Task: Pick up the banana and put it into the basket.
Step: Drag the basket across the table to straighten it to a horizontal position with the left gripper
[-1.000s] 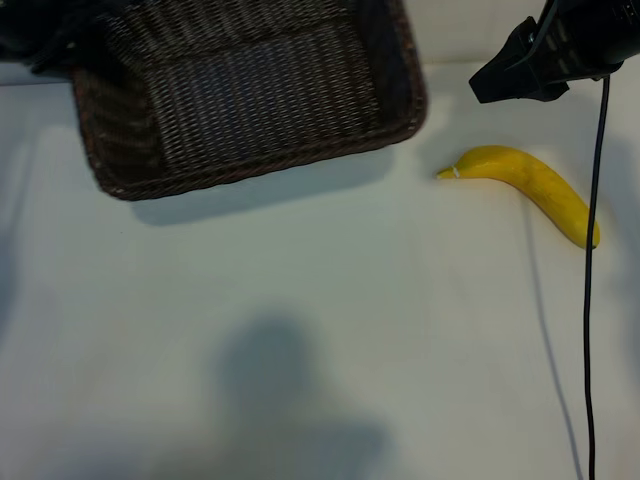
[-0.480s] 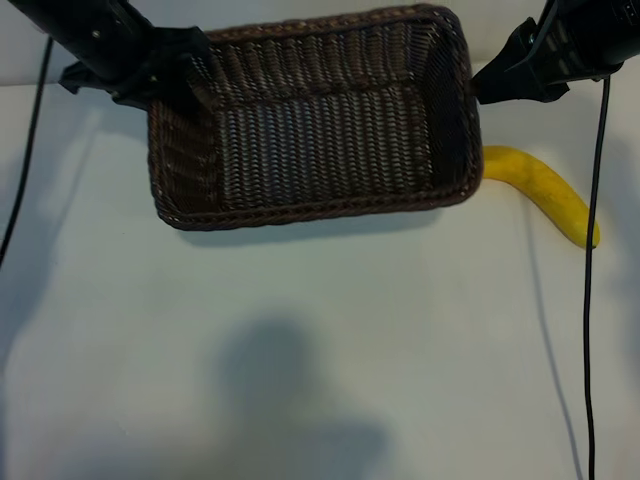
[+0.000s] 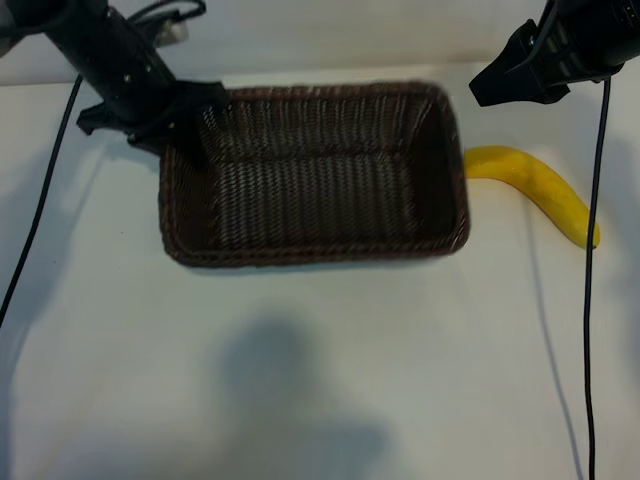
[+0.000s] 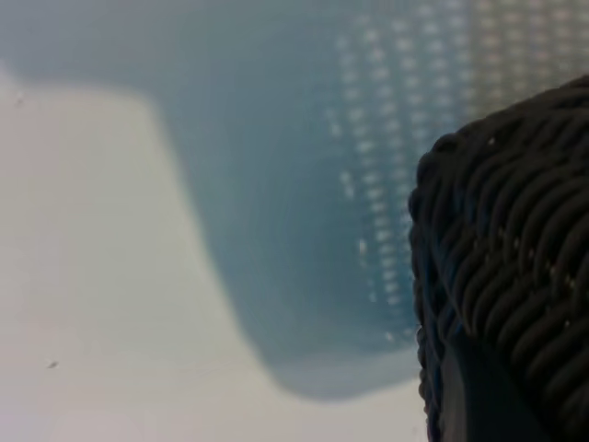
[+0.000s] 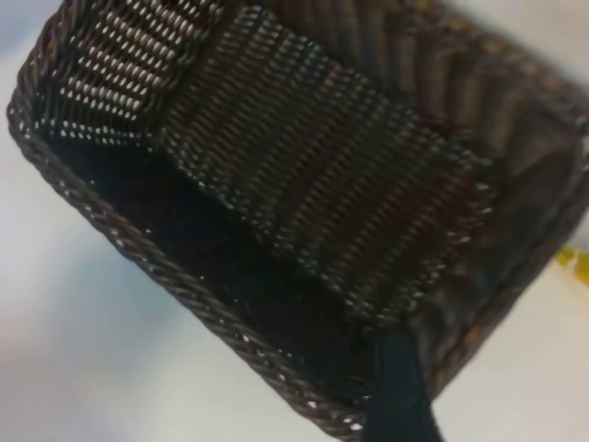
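two arms flank the basket. the left gripper is clamped on the basket's far left corner, holding its rim. the banana lies on the white table just beside the basket's right end, outside it. the right gripper hangs above the basket's far right corner, jaws apart and holding nothing.

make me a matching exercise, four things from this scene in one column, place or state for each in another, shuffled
Things:
1. banana
2. basket
3. left gripper
4. right gripper

Places or states:
A. holds the basket's left end
B. lies on the table, right of the basket
C. open in the air, above the banana's stem end
D. empty, dark brown wicker

Pairs: 1-B, 2-D, 3-A, 4-C
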